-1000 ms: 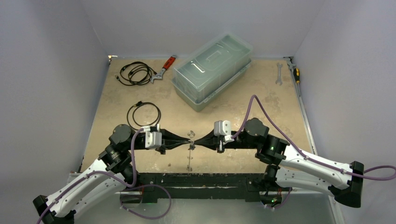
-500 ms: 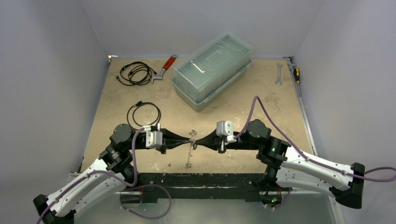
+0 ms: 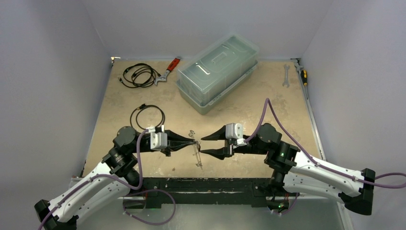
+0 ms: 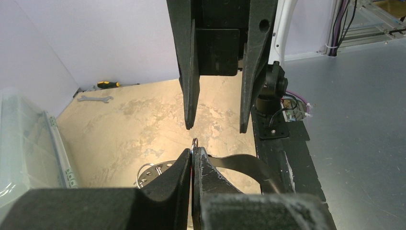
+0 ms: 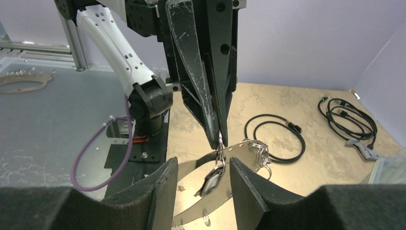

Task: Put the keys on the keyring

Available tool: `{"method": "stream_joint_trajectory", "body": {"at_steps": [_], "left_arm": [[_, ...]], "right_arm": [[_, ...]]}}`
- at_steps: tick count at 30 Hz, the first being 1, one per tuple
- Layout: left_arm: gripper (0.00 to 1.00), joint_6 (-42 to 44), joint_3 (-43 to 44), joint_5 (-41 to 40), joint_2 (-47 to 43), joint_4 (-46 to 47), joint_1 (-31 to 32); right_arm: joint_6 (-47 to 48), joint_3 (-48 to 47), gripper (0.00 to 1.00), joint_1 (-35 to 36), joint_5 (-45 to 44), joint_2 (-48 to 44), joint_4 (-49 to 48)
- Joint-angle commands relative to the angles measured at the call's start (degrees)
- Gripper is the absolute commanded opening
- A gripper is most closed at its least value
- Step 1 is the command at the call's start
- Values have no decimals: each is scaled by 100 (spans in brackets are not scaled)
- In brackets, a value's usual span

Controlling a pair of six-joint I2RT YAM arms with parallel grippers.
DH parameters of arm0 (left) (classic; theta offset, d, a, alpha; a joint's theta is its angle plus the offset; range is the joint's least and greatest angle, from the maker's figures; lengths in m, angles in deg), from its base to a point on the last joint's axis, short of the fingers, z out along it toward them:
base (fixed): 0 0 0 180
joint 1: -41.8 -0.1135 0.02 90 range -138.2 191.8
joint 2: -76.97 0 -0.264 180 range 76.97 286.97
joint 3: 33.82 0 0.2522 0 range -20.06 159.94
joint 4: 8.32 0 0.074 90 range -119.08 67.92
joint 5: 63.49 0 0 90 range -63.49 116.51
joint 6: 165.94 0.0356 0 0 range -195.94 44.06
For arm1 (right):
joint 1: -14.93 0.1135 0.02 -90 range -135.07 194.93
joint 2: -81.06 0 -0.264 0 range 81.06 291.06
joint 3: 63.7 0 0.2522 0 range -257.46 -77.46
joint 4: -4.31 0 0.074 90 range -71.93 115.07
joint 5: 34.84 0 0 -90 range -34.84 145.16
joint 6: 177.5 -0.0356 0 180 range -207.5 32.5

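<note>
The left gripper [image 3: 191,142] was clamped on the keyring [image 5: 242,145], holding it aloft over the near middle of the tabletop [image 3: 239,105], with a dark-tagged key [image 5: 213,182] dangling beneath. The right gripper [image 3: 203,145] stood apart, just right of it.

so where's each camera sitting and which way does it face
top external: above and behind the bases, looking down at the table; both arms show.
left wrist: on the left gripper, facing the open right gripper.
right wrist: behind its own open fingers, facing the left gripper, shut on the keyring.
shared: both wrist views see the keyring; each shows the other gripper.
</note>
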Motion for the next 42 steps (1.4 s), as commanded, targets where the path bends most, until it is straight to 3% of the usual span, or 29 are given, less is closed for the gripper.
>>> {"method": "stream_joint_trajectory", "body": {"at_steps": [1, 12, 22, 35, 42], "left_arm": [[0, -53, 39, 83, -25, 404, -35], [0, -63, 38, 139, -37, 413, -33], [0, -67, 38, 153, -55, 411, -35], [0, -94, 29, 189, -29, 458, -27], [0, -92, 29, 195, -10, 453, -28]], "right_arm": [[-59, -136, 47, 17, -83, 159, -376], [-44, -177, 36, 17, -179, 422, -540], [-24, -103, 35, 17, -354, 186, -455], [29, -200, 32, 17, -187, 522, -451], [38, -219, 25, 17, -178, 550, -516]]}}
